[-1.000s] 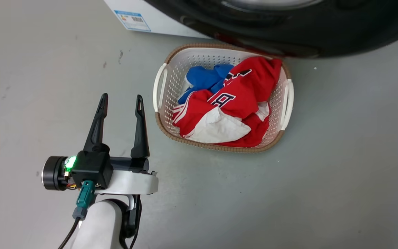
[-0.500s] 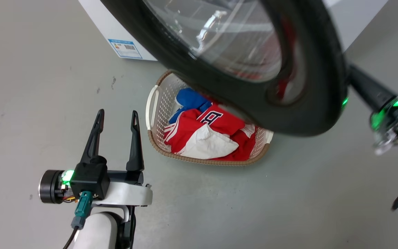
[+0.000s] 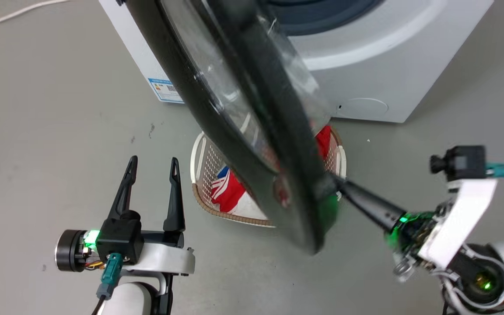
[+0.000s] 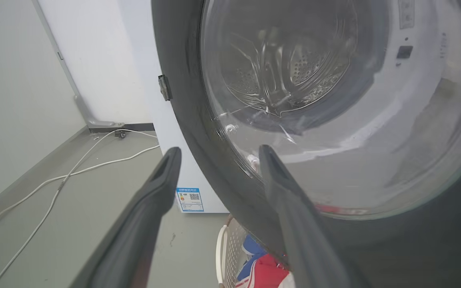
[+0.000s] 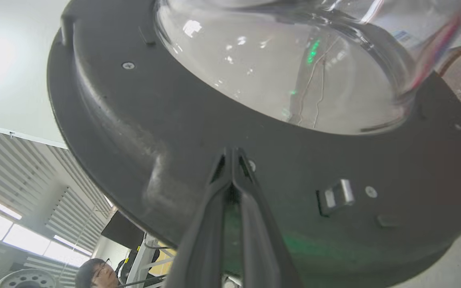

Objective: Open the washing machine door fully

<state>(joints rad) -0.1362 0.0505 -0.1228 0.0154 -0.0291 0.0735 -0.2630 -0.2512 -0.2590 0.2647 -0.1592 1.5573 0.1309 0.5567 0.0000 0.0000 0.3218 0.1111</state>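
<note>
Washing machine door (image 3: pixel 285 148): swung out from the washing machine (image 3: pixel 365 87), nearly edge-on in the head view. Its top is cut off by the frame and its lower rim is blurred.
Right gripper (image 3: pixel 338 183): jaws pressed together with nothing between them. The tips lie against the dark inner face of the door rim, beside the latch (image 5: pixel 336 196). In the head view, the door edge hides the tips.
Left gripper (image 3: pixel 152 164): jaws spread and empty, over bare floor, apart from the door.
Drum mouth (image 3: pixel 322 13): only its lower arc is in frame.
Laundry basket (image 3: pixel 199 175): on the floor in front of the machine, largely hidden behind the door. Part of the red clothing (image 3: pixel 230 192) shows.
Left wrist view: the drum is visible through the door glass (image 4: pixel 294 80), distorted by reflections.
</note>
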